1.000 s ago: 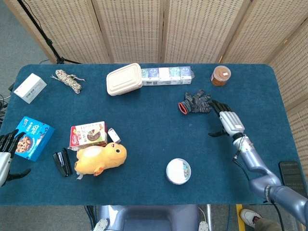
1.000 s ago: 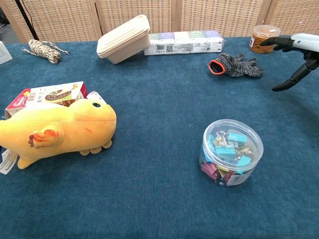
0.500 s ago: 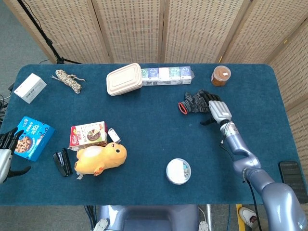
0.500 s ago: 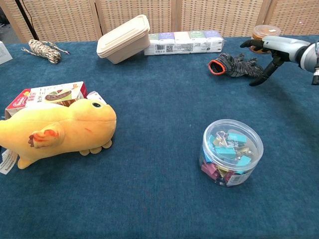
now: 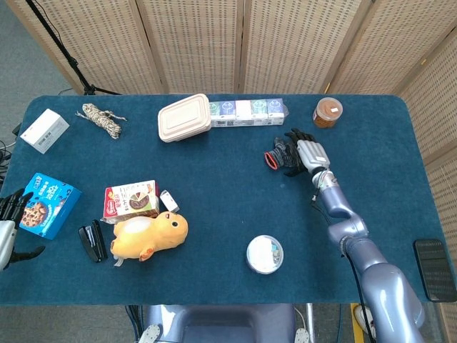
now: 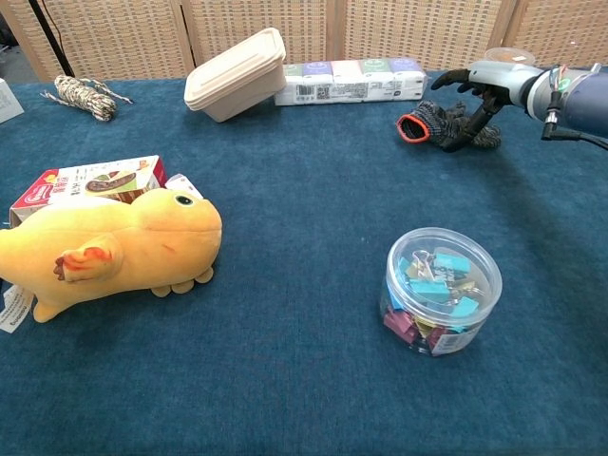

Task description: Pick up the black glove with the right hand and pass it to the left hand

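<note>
The black glove (image 5: 280,154) (image 6: 439,127), grey-knit with a red cuff, lies flat on the blue table at the back right. My right hand (image 5: 308,153) (image 6: 484,80) hovers over its finger end with fingers spread. In the chest view the thumb reaches down to the glove's edge, but nothing is gripped. My left hand (image 5: 7,223) shows only in the head view, at the table's far left edge beside a blue snack box (image 5: 47,204). Its fingers are apart and it holds nothing.
A beige food container (image 5: 184,118) (image 6: 236,74) and a row of small cartons (image 5: 246,111) (image 6: 350,81) stand behind the glove, with a brown jar (image 5: 327,112) to the right. A tub of clips (image 5: 265,254) (image 6: 440,290) sits near the front, and a yellow plush (image 5: 148,236) (image 6: 104,247) at the left.
My right hand has swung left and toward the back, from the bare cloth right of the glove to above the glove's fingers. The glove has not moved; the left hand barely shifted.
</note>
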Available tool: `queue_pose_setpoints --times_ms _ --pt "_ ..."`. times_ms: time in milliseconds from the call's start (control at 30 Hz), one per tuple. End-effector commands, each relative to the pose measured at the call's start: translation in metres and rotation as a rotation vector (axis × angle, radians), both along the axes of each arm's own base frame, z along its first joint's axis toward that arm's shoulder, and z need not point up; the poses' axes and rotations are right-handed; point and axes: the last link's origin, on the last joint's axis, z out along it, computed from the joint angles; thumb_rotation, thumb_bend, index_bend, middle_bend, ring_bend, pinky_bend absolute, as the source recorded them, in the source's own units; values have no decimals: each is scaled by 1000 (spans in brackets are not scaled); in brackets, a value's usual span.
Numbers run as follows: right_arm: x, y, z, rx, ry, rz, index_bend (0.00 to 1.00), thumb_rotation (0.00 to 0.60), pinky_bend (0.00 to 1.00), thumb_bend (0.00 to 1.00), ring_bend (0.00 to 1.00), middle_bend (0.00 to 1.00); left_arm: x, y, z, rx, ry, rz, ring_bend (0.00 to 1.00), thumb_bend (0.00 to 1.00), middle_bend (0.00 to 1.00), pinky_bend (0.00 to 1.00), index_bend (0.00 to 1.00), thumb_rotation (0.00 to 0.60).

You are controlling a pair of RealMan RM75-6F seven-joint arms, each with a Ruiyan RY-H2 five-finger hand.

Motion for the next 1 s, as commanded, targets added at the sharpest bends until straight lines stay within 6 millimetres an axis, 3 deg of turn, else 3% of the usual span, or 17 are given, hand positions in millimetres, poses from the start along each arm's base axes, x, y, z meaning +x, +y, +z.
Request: queue_pose_setpoints --times_ms 33,233,533,800,1000 --pt "2 -1 -2 -10 25 10 120 600 2 0 0 29 0 0 1 -1 -3 -1 0 72 0 0 0 600" --pt "2 -3 -5 -23 76 9 146 600 68 1 0 60 -1 -1 4 10 -16 0 0 72 0 0 0 600" --pt "2 -2 -9 -30 166 44 214 600 188 119 47 112 -2 0 3 7 -19 9 0 72 0 0 0 600" --pt "6 -3 -8 -71 179 56 354 600 348 331 186 227 -3 2 3 8 -23 21 0 72 0 0 0 600" --pt "4 -2 -9 -79 175 47 428 600 414 449 258 297 -2 2 1 0 -21 19 0 72 0 0 0 600"
